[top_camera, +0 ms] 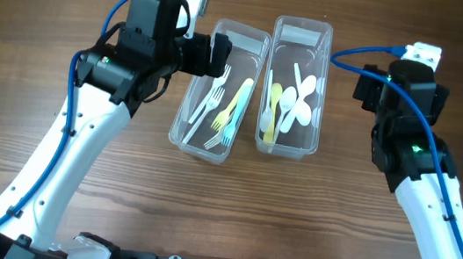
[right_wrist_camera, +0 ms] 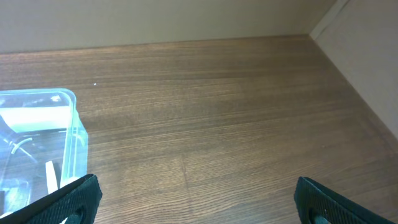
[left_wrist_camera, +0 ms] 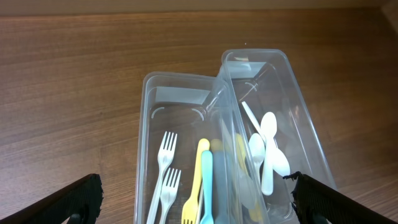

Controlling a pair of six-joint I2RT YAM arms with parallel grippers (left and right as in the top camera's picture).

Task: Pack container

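1. Overhead: A brown wooden table (top_camera: pixel 43 9) carried two clear containers close beside each other. The left container (top_camera: pixel 196 150) lay at an angle and held white, yellow and blue forks (top_camera: pixel 209 107). The right container (top_camera: pixel 287 150) lay straight and held white and yellow spoons (top_camera: pixel 294 106). The left gripper (top_camera: pixel 216 57) was positioned over the far end of the left container. The right gripper (top_camera: pixel 368 86) was positioned beside the right container, apart from it.
2. Left wrist: Both containers lay below the camera, and a corner of the right one overlapped the left one's rim. The fingers (left_wrist_camera: pixel 78 199) stood at the lower corners of the frame, jaws fully apart, with the containers between them.
3. Right wrist: Mostly bare table was seen, running up to a pale wall (right_wrist_camera: pixel 155 22). One corner of the right container showed at the lower left. The fingers (right_wrist_camera: pixel 320 199) stood fully apart above the table surface.
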